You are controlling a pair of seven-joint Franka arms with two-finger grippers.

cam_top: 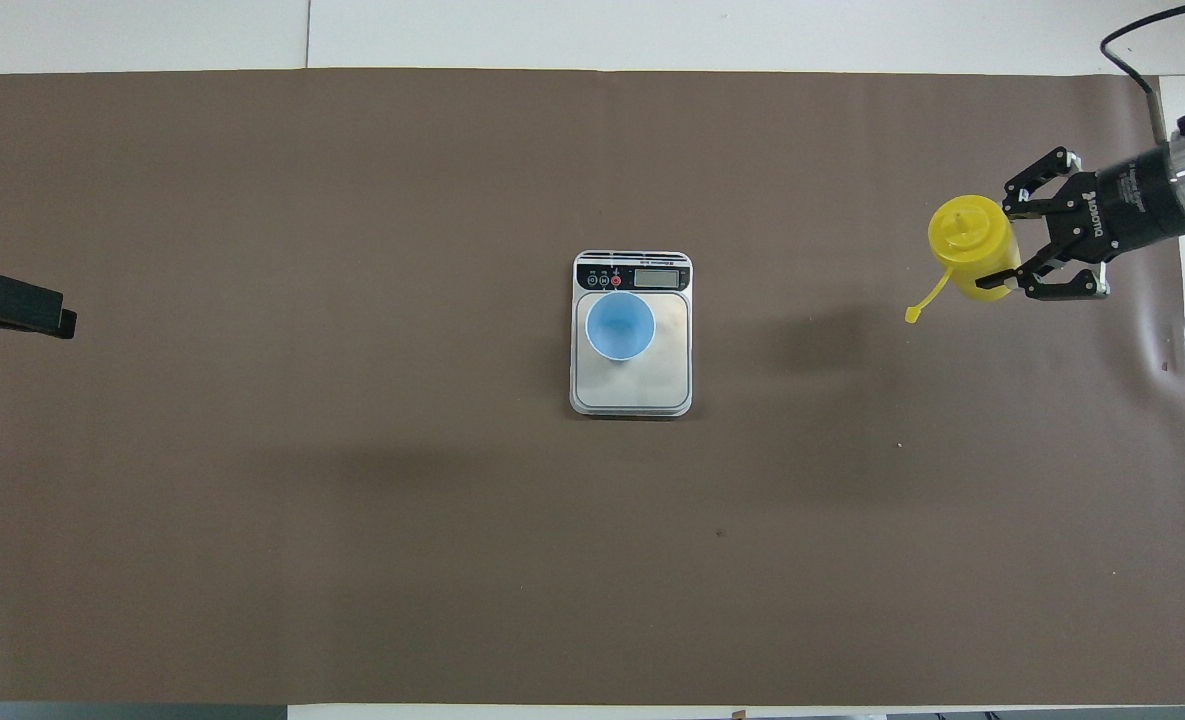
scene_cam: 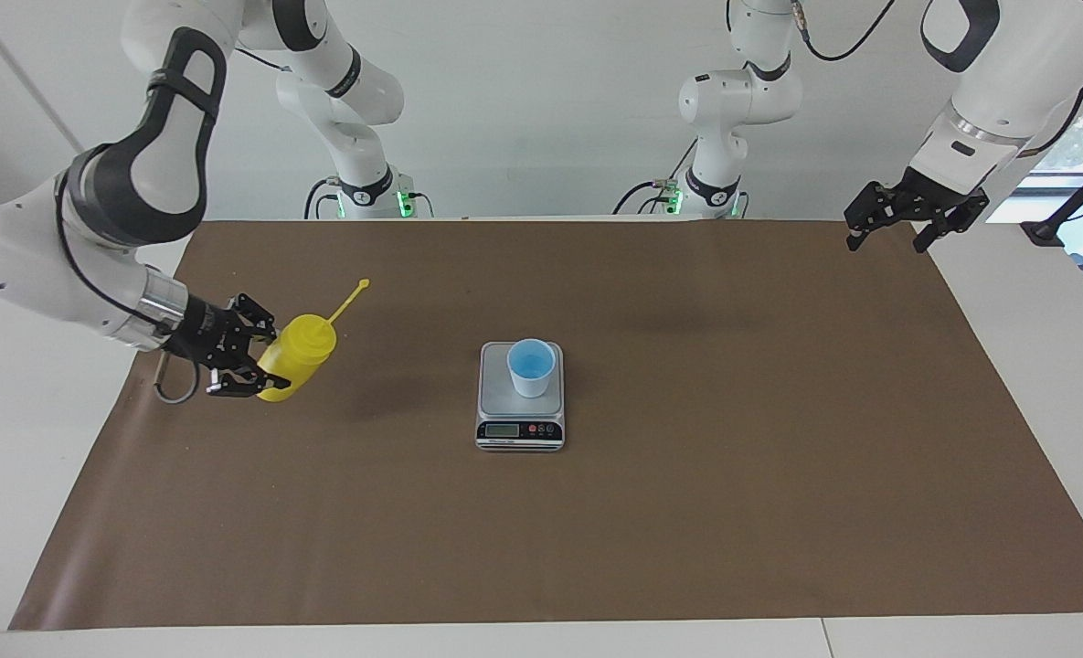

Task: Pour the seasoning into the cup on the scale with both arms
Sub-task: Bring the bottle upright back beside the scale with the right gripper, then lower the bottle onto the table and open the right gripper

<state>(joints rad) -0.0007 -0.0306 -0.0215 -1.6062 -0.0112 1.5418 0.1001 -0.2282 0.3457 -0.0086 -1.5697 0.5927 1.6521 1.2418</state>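
The light blue cup [scene_cam: 531,366] [cam_top: 620,325] stands on the silver scale [scene_cam: 519,429] [cam_top: 634,388] in the middle of the mat. The yellow seasoning bottle [scene_cam: 301,350] [cam_top: 968,238] is roughly upright at the right arm's end of the mat, its cap strap hanging loose. My right gripper [scene_cam: 270,365] [cam_top: 1014,244] is shut on the bottle's lower body from the side. The bottle's base is clear of the mat. My left gripper [scene_cam: 886,241] [cam_top: 20,306] waits open and holds nothing, over the middle of the mat's edge at the left arm's end.
A brown mat [scene_cam: 687,512] [cam_top: 352,500] covers most of the white table. The lower parts of my two white arms [scene_cam: 733,100] [scene_cam: 349,119] stand at the robots' edge. A wall socket box [scene_cam: 102,196] sits past the mat's corner by the right arm.
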